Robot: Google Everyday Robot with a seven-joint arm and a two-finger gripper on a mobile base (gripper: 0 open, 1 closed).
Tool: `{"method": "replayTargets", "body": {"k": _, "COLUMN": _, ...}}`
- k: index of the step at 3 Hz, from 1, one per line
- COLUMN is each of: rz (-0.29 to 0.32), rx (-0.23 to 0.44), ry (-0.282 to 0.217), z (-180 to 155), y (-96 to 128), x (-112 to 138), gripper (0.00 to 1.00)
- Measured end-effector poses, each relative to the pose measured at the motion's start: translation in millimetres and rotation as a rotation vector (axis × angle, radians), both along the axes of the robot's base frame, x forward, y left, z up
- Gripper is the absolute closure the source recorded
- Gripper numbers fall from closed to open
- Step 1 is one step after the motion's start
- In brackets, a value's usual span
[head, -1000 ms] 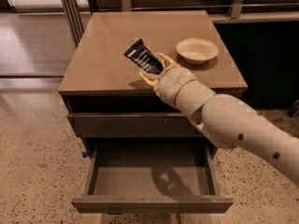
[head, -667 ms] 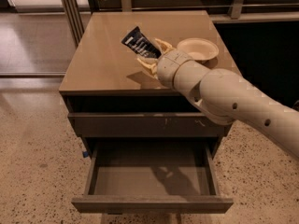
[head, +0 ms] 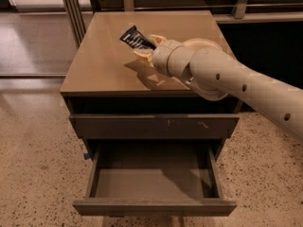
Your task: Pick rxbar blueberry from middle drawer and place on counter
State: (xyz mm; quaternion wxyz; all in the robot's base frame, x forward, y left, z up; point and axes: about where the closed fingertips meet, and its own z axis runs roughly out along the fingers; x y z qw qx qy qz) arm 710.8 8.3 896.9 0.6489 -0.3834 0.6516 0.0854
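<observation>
The rxbar blueberry (head: 135, 38), a dark wrapper with white print, is held in my gripper (head: 147, 47) above the middle of the counter (head: 102, 63). The gripper's pale fingers (head: 143, 56) are shut on the bar's near end, and the bar tilts up to the far left. The cream arm reaches in from the right across the counter. The middle drawer (head: 154, 207) is pulled wide open below, and its grey interior is bare.
A white bowl (head: 203, 43) sits on the counter's right side, mostly hidden behind my arm. A shut drawer front with small white scratches (head: 154, 126) is above the open drawer. Speckled floor lies around the cabinet; metal posts stand behind.
My gripper has carried the bar farther back over the counter. The arm now covers most of the bowl.
</observation>
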Motion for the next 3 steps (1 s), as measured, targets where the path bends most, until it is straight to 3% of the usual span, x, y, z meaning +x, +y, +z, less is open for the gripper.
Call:
{"method": "replayTargets", "body": {"k": 1, "rz": -0.032, "rx": 0.0, "ry": 0.1, "z": -43, "y": -10, "x": 22, "gripper": 0.83}}
{"method": "replayTargets", "body": {"k": 3, "rz": -0.047, "rx": -0.013, "ry": 0.1, "z": -46, "y": -20, "x": 26, "gripper": 0.37}}
